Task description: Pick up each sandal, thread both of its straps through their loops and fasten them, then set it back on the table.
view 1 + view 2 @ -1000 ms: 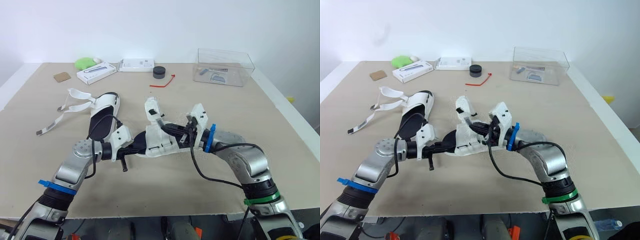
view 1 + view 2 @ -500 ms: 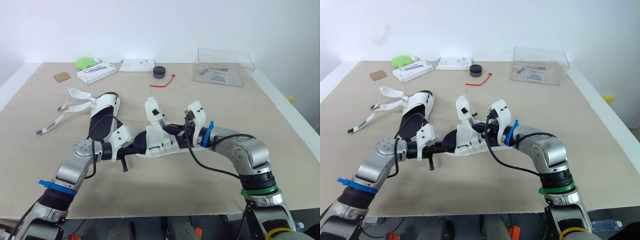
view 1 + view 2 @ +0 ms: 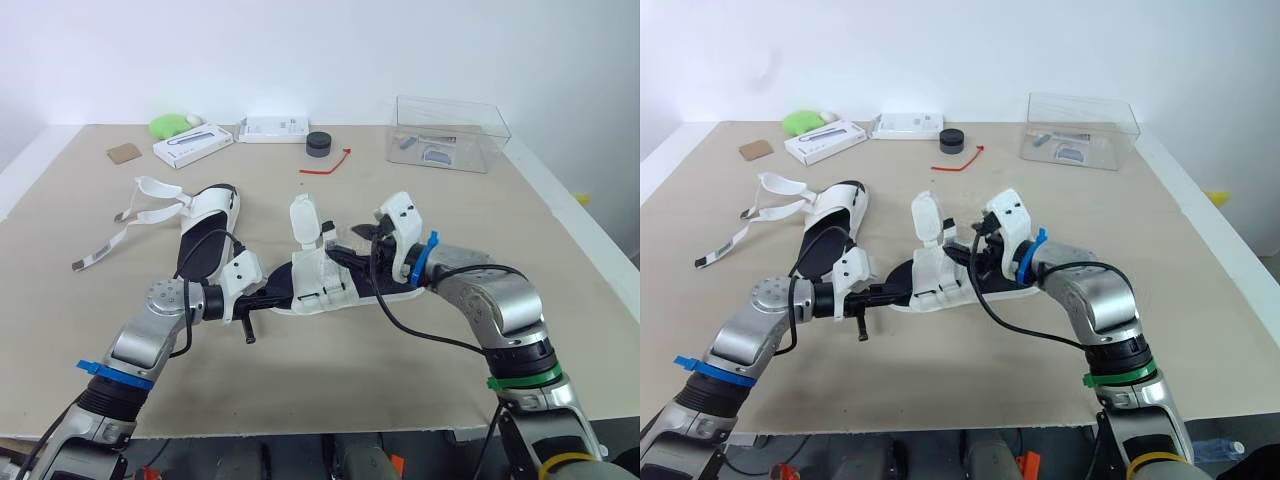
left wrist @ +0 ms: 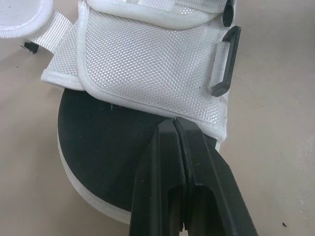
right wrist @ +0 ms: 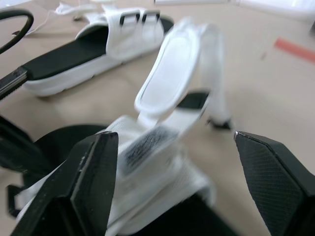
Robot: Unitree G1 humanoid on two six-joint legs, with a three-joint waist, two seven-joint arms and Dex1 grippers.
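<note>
A white sandal with a black sole (image 3: 335, 285) lies mid-table. One of its straps (image 3: 305, 220) stands upright and free. My left gripper (image 3: 272, 294) is shut, and its tips (image 4: 174, 123) press on the black footbed at the edge of the white woven upper (image 4: 147, 59). My right gripper (image 3: 366, 250) hovers over the sandal's other end, wide open, with the raised strap (image 5: 170, 73) just ahead of its fingers (image 5: 93, 187) and nothing held. The second sandal (image 3: 205, 235) lies to the left, its loose straps (image 3: 150, 200) spread on the table.
At the back of the table stand a clear plastic box (image 3: 450, 135), a black puck (image 3: 319, 145), a red strip (image 3: 325, 165), two white boxes (image 3: 192, 145), a green object (image 3: 170, 126) and a cardboard scrap (image 3: 124, 153).
My right gripper has gone from shut to wide open and drawn back slightly to the right. The strap now stands free. The left arm has stayed put.
</note>
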